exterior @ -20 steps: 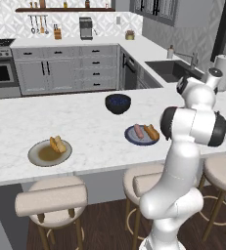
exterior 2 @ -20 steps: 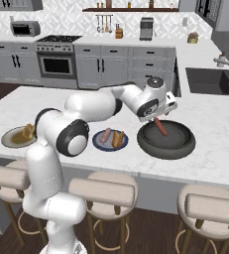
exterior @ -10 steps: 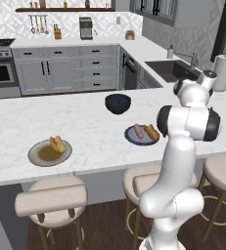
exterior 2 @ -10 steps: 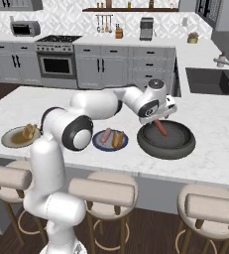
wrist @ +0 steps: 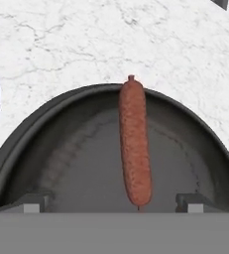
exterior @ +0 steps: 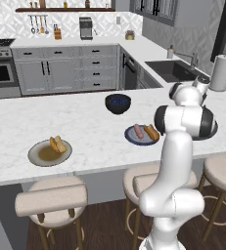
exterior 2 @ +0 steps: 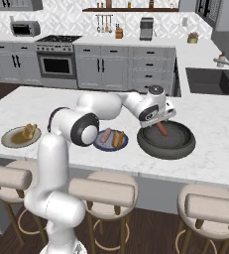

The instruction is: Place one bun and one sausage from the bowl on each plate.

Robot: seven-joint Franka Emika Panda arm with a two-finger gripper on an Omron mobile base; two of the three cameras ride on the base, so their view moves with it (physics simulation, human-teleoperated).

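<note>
Fingers stood wide apart, empty, astride a reddish-brown sausage lying in the wide, shallow dark grey-brown bowl.

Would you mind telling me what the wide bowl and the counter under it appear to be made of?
The bowl looks like matte dark grey ceramic or stoneware: dull, even surface with only faint sheen, though coated metal is possible. The counter looks like polished white marble or a similar stone: grey veins run across it.

The white marble counter carries a beige plate, blue-grey plate, dark blue bowl and wide grey bowl.
</note>
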